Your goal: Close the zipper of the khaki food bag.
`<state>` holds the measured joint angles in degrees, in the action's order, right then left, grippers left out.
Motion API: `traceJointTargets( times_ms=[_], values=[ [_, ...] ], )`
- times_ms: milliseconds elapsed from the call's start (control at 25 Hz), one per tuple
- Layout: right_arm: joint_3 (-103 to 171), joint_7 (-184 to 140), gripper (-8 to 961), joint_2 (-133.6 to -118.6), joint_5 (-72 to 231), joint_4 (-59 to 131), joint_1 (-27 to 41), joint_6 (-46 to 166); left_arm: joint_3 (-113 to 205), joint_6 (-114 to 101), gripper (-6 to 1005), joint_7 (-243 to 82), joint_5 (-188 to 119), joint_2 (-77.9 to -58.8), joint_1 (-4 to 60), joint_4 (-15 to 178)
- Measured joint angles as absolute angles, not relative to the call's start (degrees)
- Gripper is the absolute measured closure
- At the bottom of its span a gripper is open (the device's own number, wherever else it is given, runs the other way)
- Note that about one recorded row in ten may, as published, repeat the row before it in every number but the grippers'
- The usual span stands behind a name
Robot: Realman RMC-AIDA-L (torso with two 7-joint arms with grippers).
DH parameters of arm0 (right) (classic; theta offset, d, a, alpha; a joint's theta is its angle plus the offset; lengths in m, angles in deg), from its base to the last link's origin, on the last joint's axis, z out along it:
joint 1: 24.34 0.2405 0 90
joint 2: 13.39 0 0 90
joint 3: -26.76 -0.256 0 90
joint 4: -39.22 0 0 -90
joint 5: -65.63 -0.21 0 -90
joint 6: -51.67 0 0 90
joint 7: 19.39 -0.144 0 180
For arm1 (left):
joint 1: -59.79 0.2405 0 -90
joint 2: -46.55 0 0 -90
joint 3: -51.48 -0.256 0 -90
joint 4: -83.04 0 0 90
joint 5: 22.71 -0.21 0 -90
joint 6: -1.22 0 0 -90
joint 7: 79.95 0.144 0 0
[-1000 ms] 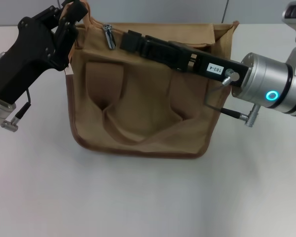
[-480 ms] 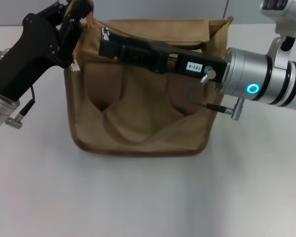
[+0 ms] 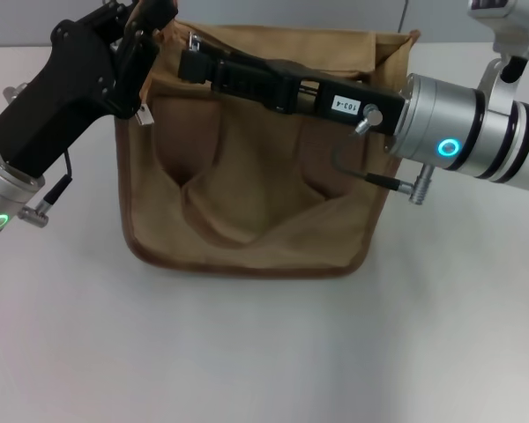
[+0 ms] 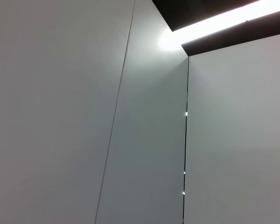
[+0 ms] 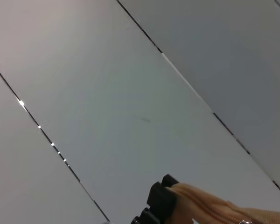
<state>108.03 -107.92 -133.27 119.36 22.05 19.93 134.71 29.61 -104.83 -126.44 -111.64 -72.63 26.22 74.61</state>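
Note:
The khaki food bag (image 3: 247, 194) stands upright on the white table, its strap patches and slumped handles facing me. My left gripper (image 3: 143, 26) is at the bag's top left corner, shut on the fabric edge there. My right gripper (image 3: 190, 63) reaches in from the right along the bag's top, its slim black fingers open at the zipper's silver pull tab (image 3: 194, 40), which sticks up near the left end. The right wrist view shows a strip of khaki zipper tape (image 5: 210, 207) and a black part (image 5: 161, 198) beyond it. Most of the zipper line is hidden behind the right arm.
White table (image 3: 247, 352) surrounds the bag, with bare surface in front of it. The left wrist view shows only grey wall panels (image 4: 84, 116) and a ceiling light strip (image 4: 224, 16).
My right gripper has slid left along the bag's top, and the pull tab has moved up. The left gripper and the bag's left corner have lifted a little.

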Motion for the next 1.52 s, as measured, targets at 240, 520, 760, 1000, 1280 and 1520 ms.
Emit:
traceJointTargets(
  times_ms=[240, 520, 760, 1000, 1280, 1520],
  values=[
    [108.40, -108.15, 164, -133.28, 119.28, 21.94, 19.58, 135.00, 29.58, -104.74, 919, -126.20, -111.50, -72.63, 26.21, 74.70],
    [108.56, -108.61, 164, -133.27, 118.48, 21.86, 19.68, 133.30, 29.59, -104.86, 919, -126.19, -111.47, -72.63, 26.17, 74.74],
    [109.87, -108.26, 163, -133.26, 118.43, 21.52, 20.15, 133.98, 29.60, -105.04, 920, -126.21, -111.44, -72.63, 26.15, 74.78],
    [109.95, -108.57, 163, -133.27, 117.10, 21.47, 19.91, 132.74, 29.59, -105.11, 920, -126.23, -111.42, -72.63, 26.16, 74.78],
    [111.39, -108.55, 163, -133.27, 117.01, 21.04, 20.36, 131.77, 29.64, -104.98, 920, -126.16, -111.40, -72.63, 26.06, 74.85],
    [111.28, -108.73, 194, -133.27, 117.00, 21.05, 19.95, 131.81, 29.70, -104.91, 919, -126.11, -111.34, -72.63, 26.03, 74.88]
  ],
)
